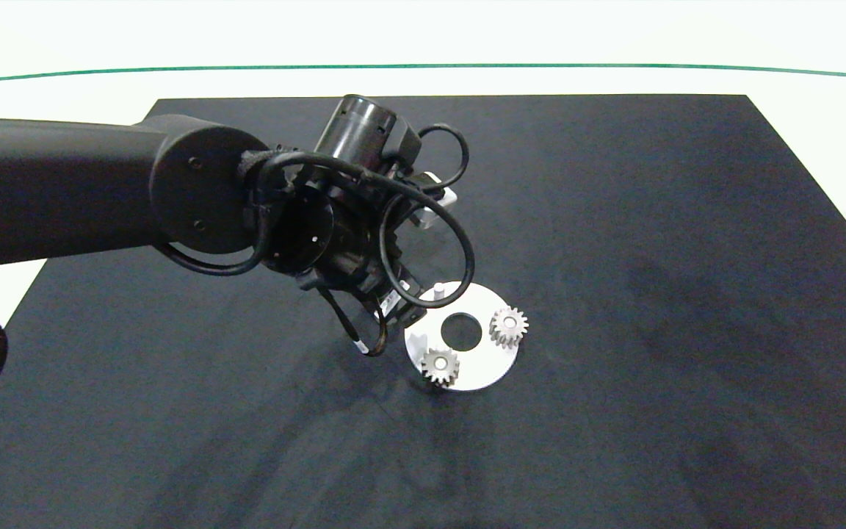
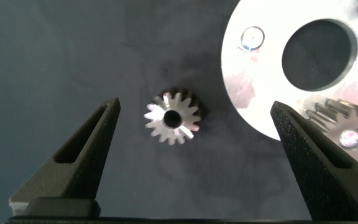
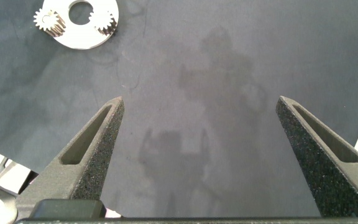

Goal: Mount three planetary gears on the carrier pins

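Two gears (image 1: 509,326) sit on pins of the disc (image 1: 493,367). The third gear (image 2: 172,118) lies on the mat between the spread fingers of the left gripper (image 2: 194,152), beside the free pin (image 2: 252,38). The right gripper (image 3: 197,155), spread and empty, is far off.

The left arm (image 1: 56,191), a dark matte cylindrical limb, enters from the left edge of the head view and reaches toward the middle of the counter. Its wrist is bent downward, with black cables looped around the joint. The left tool (image 2: 194,155), with two dark grey wedge-shaped fingers (image 2: 82,158), points down at the counter with its jaws spread wide and nothing gripped between them. The right tool (image 3: 201,155), of the same grey two-finger build, is likewise spread wide and empty, held above the counter. The right arm does not appear in the head view.
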You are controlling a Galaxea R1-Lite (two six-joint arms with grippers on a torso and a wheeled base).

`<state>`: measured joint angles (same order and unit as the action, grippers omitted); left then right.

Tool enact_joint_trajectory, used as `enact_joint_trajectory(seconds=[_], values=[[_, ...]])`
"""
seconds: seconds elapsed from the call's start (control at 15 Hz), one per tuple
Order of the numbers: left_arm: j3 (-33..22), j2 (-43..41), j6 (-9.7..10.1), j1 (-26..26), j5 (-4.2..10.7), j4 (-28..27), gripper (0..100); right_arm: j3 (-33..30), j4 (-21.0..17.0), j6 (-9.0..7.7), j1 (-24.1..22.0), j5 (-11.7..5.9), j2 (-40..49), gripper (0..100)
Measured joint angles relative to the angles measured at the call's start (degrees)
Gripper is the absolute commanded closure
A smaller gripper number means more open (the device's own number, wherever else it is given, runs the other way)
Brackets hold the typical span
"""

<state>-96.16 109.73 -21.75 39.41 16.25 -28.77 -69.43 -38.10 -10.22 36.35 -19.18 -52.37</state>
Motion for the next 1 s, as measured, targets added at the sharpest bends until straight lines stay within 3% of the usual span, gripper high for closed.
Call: enact_joint_trajectory(seconds=[0.53,0.87,1.0], values=[[7.8,-4.9,-0.52,-2.3,-0.18,5.0,0,0.4,0.0,0.11,0.0,0.66,0.0,0],[15.0,-6.7,-0.38,-3.2,-2.58,16.5,0,0.5,0.0,0.09,-0.1,0.63,-0.1,0],[17.3,-7.1,-0.38,-3.4,-3.08,18.8,0,0.7,0.0,0.09,-0.1,0.63,-0.1,0]])
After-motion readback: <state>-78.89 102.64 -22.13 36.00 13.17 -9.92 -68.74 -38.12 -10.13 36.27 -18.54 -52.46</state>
